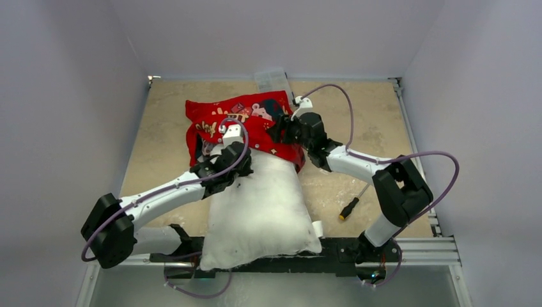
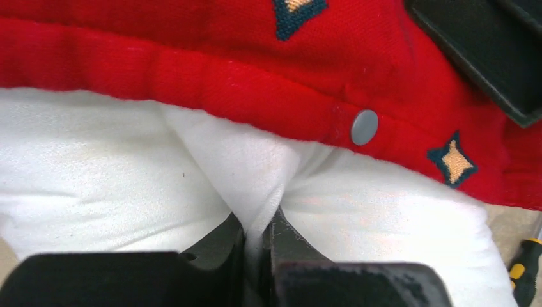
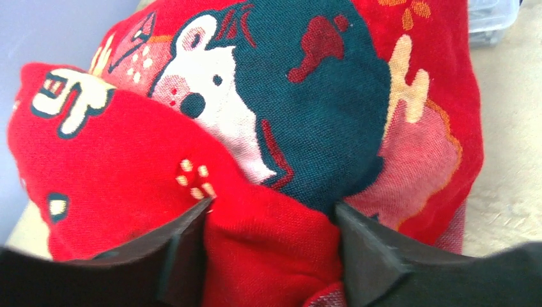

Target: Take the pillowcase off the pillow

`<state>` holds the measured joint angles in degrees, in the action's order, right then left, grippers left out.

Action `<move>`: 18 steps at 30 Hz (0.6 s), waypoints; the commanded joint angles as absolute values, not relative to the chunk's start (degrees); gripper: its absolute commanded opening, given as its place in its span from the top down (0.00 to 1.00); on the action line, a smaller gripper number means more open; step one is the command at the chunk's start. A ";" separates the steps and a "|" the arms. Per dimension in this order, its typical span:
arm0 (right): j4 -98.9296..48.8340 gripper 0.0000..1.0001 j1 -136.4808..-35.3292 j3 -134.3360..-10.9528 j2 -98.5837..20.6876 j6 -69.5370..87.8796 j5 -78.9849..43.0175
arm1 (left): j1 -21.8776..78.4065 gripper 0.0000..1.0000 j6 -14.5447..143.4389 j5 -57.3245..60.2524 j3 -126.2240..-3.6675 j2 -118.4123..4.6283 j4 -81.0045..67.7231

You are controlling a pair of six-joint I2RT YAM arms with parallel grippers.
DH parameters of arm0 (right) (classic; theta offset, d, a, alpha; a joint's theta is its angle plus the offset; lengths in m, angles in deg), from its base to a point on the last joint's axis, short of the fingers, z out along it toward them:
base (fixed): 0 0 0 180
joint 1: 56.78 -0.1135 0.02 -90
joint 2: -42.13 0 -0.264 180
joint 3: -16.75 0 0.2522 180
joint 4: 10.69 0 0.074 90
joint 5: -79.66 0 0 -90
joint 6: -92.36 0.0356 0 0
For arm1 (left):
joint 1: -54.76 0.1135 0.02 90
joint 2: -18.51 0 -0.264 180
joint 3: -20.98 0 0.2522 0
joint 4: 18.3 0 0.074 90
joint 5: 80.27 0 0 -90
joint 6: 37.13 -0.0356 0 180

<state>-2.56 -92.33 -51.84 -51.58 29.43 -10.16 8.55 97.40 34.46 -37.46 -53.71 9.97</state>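
My left gripper (image 2: 259, 233) is clenched on a thin pinch of the pillow (image 2: 96, 173), with white cloth folded between the jaws. The hem of the pillowcase (image 2: 192, 77), with its snap button (image 2: 364, 126), lies just beyond them. The right gripper (image 3: 271, 214) straddles a hump of the red cover, jaws apart; whether they bite I cannot tell. Both things look soft, light and squashy, so I judge the cover needs a deep, bunched hold.

Bare table (image 1: 160, 147) left of pillow (image 1: 262, 217), screwdriver (image 1: 348, 211) on right, plastic box (image 1: 271, 78) behind pillowcase (image 1: 255, 121)
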 commanded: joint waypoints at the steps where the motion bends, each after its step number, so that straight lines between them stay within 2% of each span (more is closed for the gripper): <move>1: -5.13 0.47 -92.97 -52.49 -51.10 28.86 -10.65 | 8.17 1.00 97.92 31.87 -35.17 -50.13 19.91; 6: -7.57 0.97 -91.41 -57.30 -52.17 29.52 -5.40 | 8.16 1.00 97.69 33.03 -36.72 -40.54 24.84; 7: -7.77 1.00 -90.58 -58.17 -52.18 29.77 -4.86 | 8.16 1.00 97.80 32.91 -36.86 -38.62 25.46; 18: -8.48 1.00 -75.18 -68.31 -50.69 33.33 -3.71 | 8.15 1.00 98.60 32.08 -38.44 -24.02 33.65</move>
